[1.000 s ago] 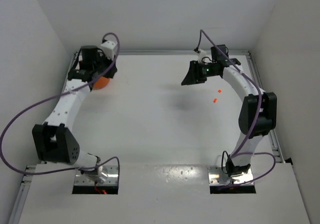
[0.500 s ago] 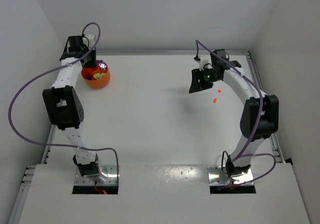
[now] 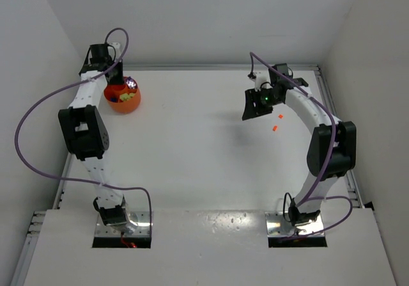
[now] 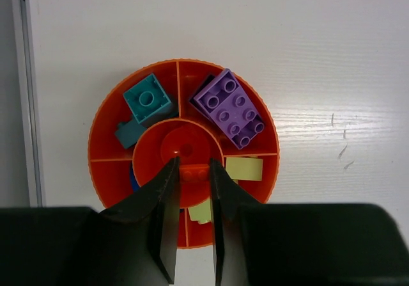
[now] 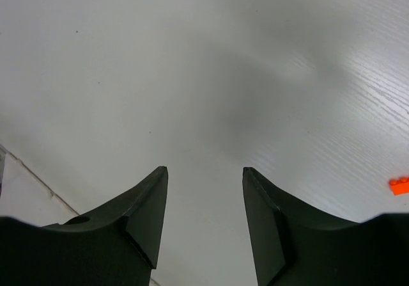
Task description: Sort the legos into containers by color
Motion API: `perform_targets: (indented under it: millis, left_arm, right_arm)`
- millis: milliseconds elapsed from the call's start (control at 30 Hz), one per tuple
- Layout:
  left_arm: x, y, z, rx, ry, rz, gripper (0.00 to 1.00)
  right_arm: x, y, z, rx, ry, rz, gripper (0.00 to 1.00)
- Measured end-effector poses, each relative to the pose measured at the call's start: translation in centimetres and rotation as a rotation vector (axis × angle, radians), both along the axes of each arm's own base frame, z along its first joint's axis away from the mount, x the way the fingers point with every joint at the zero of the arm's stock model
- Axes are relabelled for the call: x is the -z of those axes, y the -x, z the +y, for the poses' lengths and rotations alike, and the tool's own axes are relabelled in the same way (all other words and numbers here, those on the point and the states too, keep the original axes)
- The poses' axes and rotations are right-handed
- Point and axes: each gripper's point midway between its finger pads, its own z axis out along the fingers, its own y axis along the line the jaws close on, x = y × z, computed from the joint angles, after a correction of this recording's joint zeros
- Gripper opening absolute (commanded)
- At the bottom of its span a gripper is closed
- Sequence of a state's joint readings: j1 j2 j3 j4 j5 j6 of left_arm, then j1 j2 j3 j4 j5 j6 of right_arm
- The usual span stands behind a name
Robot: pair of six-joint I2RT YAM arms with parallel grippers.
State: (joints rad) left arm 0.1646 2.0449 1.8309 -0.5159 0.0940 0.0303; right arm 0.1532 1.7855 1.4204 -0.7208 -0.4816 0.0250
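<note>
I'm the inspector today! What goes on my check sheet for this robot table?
Surface: white table, plain.
Job's things: divided orange bowl holds a teal brick, a purple brick and yellow-green bricks; two loose orange bricks lie near the right arm.
Clutter: nothing seen.
Grippers: left gripper shut on the held orange brick over the bowl's middle; right gripper open, empty, above the table.
Cables: purple cables loop beside both arms.
Surroundings: white walls.
</note>
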Motion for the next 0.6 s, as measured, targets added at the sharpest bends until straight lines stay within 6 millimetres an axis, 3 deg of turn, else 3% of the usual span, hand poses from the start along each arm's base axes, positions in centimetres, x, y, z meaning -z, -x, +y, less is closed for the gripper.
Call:
perform_targets:
  millis: [233, 600]
  left_arm:
    - [0.0, 0.0, 0.6, -0.024, -0.002, 0.0, 0.24]
    - [0.0, 0.1, 1.3, -0.047, -0.014, 0.003, 0.51]
  right_arm:
    - [0.0, 0.0, 0.0, 0.0, 0.0, 0.0, 0.51]
    - [0.0, 0.0, 0.0, 0.0, 0.0, 0.0, 0.51]
